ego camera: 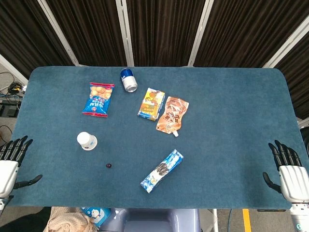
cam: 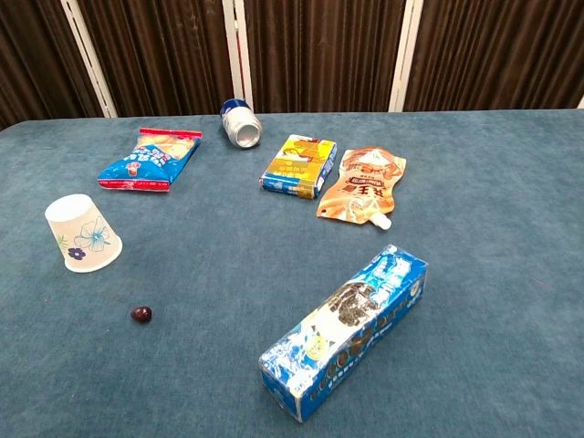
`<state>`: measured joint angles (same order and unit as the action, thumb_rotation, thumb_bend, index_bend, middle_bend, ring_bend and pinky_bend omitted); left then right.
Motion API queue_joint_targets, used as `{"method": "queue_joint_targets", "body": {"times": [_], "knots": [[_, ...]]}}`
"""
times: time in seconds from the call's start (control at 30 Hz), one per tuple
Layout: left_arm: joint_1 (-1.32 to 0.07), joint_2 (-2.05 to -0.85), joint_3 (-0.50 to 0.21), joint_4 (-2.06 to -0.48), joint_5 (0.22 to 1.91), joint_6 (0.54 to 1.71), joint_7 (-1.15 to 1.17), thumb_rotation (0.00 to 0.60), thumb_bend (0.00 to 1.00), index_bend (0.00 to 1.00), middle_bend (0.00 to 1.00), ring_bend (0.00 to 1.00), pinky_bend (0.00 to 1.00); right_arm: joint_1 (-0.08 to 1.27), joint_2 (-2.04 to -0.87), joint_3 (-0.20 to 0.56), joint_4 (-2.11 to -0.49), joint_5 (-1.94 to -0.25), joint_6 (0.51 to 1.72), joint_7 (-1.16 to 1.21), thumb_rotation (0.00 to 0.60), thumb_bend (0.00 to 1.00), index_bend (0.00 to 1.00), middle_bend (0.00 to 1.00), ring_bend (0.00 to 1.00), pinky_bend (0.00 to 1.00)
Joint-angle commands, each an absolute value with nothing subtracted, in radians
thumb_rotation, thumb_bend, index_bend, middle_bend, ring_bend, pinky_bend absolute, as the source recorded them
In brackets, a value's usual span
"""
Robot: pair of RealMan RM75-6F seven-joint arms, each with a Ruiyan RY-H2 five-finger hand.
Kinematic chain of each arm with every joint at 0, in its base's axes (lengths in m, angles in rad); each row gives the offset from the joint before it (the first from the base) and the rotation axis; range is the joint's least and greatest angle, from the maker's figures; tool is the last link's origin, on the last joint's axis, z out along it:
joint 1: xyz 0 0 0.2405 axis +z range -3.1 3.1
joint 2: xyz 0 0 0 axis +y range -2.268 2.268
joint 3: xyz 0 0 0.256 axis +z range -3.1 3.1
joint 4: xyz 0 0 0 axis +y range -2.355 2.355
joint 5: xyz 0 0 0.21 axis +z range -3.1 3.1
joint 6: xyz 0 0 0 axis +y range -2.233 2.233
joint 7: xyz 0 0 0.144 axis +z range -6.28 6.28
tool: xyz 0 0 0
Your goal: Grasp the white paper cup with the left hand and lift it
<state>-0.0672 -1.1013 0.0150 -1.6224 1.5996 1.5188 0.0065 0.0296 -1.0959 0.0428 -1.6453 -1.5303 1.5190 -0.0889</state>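
The white paper cup point(ego camera: 87, 140) stands upside down on the blue table, left of centre; in the chest view the cup point(cam: 82, 234) shows a small blue flower print. My left hand point(ego camera: 11, 162) is at the table's left front edge, fingers spread, holding nothing, well left of the cup. At the right front edge my right hand point(ego camera: 288, 169) is likewise spread and empty. Neither hand appears in the chest view.
A blue snack bag point(ego camera: 98, 99), a can lying on its side point(ego camera: 128, 79), a yellow-blue carton point(ego camera: 151, 104) and a brown spouted pouch point(ego camera: 172, 115) lie further back. A blue cookie box point(ego camera: 162, 170) and a small dark round object point(ego camera: 108, 166) lie nearer the front.
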Motion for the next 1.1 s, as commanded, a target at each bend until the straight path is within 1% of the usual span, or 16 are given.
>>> {"method": "queue_joint_targets", "body": {"times": [0.03, 0.47, 0.6, 0.77, 0.83, 0.9, 0.97, 1.0, 1.07, 1.1], "knots": [[-0.067, -1.101, 0.015, -1.623, 1.6, 1.519, 0.006, 0.6, 0.03, 0.0, 0.0, 0.0, 0.0, 0.029, -1.096, 0.043, -1.645, -1.53, 1.519, -0.089, 0.6, 0.34, 0.0, 0.0, 0.0, 0.09], [-0.077, -1.098, 0.012, -1.624, 1.59, 1.498, 0.006, 0.6, 0.03, 0.0, 0.0, 0.0, 0.01, 0.031, -1.098, 0.044, -1.648, -1.529, 1.516, -0.092, 0.6, 0.34, 0.0, 0.0, 0.0, 0.09], [-0.102, -1.097, -0.004, -1.633, 1.563, 1.456, 0.008, 0.6, 0.03, 0.0, 0.0, 0.0, 0.01, 0.033, -1.099, 0.046, -1.65, -1.521, 1.511, -0.091, 0.6, 0.34, 0.0, 0.0, 0.0, 0.09], [-0.16, -1.088, -0.035, -1.664, 1.51, 1.365, 0.039, 0.6, 0.05, 0.0, 0.0, 0.0, 0.01, 0.031, -1.097, 0.046, -1.652, -1.521, 1.512, -0.084, 0.6, 0.34, 0.0, 0.0, 0.0, 0.09], [-0.185, -1.094, -0.053, -1.663, 1.496, 1.34, 0.076, 0.6, 0.06, 0.0, 0.0, 0.0, 0.05, 0.03, -1.095, 0.046, -1.651, -1.521, 1.514, -0.08, 0.6, 0.34, 0.0, 0.0, 0.0, 0.09], [-0.216, -1.102, -0.073, -1.673, 1.467, 1.302, 0.113, 0.6, 0.08, 0.0, 0.0, 0.01, 0.12, 0.029, -1.093, 0.047, -1.653, -1.52, 1.516, -0.074, 0.6, 0.34, 0.0, 0.0, 0.0, 0.09], [-0.252, -1.114, -0.097, -1.685, 1.425, 1.252, 0.152, 0.6, 0.1, 0.0, 0.04, 0.05, 0.2, 0.03, -1.092, 0.047, -1.656, -1.52, 1.515, -0.072, 0.6, 0.34, 0.0, 0.0, 0.0, 0.09], [-0.273, -1.124, -0.111, -1.689, 1.393, 1.223, 0.174, 0.6, 0.11, 0.0, 0.05, 0.07, 0.22, 0.031, -1.093, 0.047, -1.656, -1.52, 1.514, -0.073, 0.6, 0.34, 0.0, 0.0, 0.0, 0.09], [-0.297, -1.137, -0.128, -1.695, 1.349, 1.19, 0.207, 0.6, 0.12, 0.02, 0.1, 0.11, 0.27, 0.031, -1.093, 0.046, -1.656, -1.521, 1.512, -0.075, 0.6, 0.34, 0.0, 0.0, 0.0, 0.09], [-0.306, -1.142, -0.134, -1.697, 1.333, 1.18, 0.22, 0.6, 0.13, 0.05, 0.12, 0.14, 0.29, 0.031, -1.094, 0.046, -1.656, -1.52, 1.511, -0.076, 0.6, 0.34, 0.0, 0.0, 0.0, 0.09]]}}
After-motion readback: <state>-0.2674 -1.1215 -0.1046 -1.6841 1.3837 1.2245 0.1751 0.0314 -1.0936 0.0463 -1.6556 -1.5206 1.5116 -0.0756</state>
